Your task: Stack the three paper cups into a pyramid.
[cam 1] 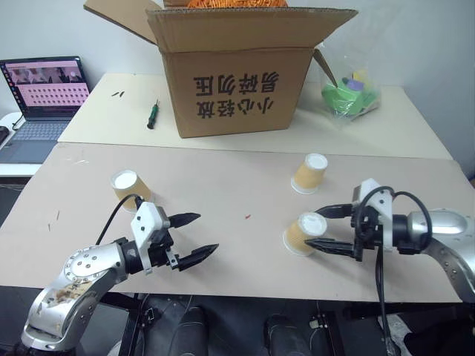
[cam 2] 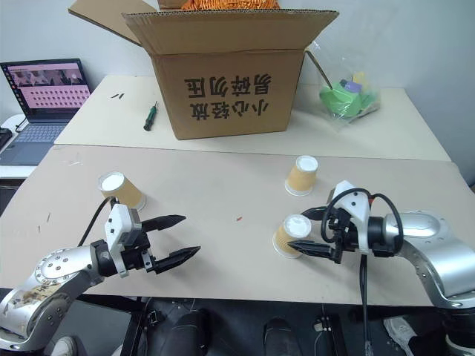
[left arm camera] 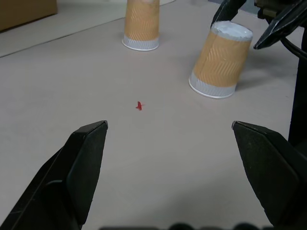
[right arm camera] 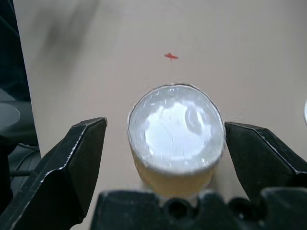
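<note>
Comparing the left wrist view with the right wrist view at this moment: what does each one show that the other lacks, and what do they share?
Left wrist view: the far cup standing upside down, a corner of the cardboard box, and the left gripper open over bare table.

Right wrist view: the white base of the near cup seen from above, sitting between the open right gripper's fingers with a gap only on the left side.

Both: that same upside-down near cup, the small red mark on the table, and the right gripper.

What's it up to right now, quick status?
Both grippers open: left gripper empty, right gripper straddling the near cup. Three paper cups upside down, apart, unstacked. Nothing between them.
</note>
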Tool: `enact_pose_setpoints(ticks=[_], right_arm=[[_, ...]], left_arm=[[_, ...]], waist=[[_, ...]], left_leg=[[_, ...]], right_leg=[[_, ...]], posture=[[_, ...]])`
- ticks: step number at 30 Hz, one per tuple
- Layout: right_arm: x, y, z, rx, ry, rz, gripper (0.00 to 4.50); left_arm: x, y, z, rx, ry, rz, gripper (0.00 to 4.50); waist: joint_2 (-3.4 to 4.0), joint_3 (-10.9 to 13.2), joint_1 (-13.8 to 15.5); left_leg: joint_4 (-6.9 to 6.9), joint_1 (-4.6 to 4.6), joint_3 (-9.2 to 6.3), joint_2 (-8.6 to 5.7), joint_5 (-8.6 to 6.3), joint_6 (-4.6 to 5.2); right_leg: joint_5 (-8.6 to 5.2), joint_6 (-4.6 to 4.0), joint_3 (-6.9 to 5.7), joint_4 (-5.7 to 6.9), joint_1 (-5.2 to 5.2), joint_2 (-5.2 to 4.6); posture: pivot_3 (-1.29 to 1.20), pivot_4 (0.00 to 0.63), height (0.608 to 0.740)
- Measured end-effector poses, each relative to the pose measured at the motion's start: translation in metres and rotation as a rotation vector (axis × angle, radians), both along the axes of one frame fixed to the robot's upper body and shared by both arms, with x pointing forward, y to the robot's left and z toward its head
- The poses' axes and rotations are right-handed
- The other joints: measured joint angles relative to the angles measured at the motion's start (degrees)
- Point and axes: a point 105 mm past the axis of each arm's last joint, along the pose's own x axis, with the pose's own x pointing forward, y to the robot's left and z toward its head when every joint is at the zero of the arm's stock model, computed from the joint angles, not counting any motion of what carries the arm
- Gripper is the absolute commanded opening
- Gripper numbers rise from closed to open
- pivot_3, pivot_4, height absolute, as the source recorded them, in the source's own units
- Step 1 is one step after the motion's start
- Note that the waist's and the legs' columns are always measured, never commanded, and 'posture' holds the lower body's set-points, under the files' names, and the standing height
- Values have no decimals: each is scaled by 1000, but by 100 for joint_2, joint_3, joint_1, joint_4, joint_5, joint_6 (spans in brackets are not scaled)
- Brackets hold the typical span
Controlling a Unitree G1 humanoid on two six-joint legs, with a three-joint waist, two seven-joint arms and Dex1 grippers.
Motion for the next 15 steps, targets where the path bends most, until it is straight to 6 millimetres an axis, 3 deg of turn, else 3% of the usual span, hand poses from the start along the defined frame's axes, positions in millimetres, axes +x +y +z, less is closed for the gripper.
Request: enact_pose_setpoints(ticks=[8,15], right_arm=[[5,16,0,12,-13,32,4500],[10,16,0,17,-17,19,2646]], left_arm=[[4,-1,4,6,7,6,4432],[3,0,0,1,16,29,4500]], waist=[[0,0,-16],[0,0,-15]], left_leg=[[3,1,-1,0,0,0],[5,1,-1,0,0,0]], right_leg=[[1,1,-1,1,3,0],[1,1,-2,2,5,0]], posture=[[0,150,700],[0,150,700]])
